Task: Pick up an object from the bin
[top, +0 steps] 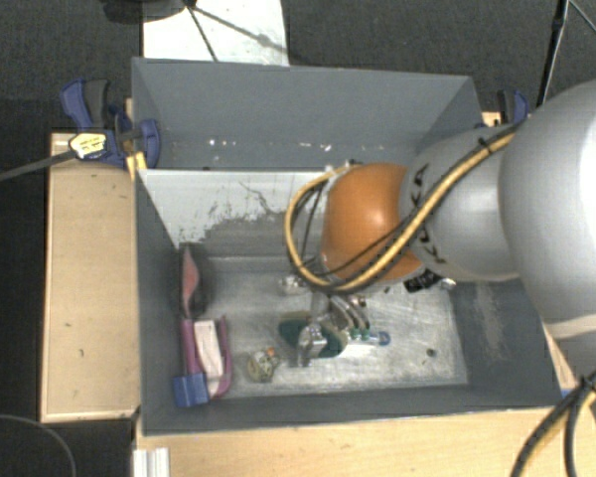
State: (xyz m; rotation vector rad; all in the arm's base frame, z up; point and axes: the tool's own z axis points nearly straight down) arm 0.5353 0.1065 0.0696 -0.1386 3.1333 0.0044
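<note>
My gripper (330,326) is low in the middle of the bin, below the orange wrist cover. It stands right over a dark teal thing (296,332) that lies on the floor and partly hides it. A small light blue and white piece (371,339) pokes out just to the gripper's right. A small round yellowish thing (261,366) lies a little to the front left of the gripper, apart from it.
Along the left wall lie a pink-and-grey soft thing (191,278), a white-and-pink packet (212,350) and a blue block (189,391). A small dark thing (418,283) sits by the arm at the right. The arm covers the bin's right back part.
</note>
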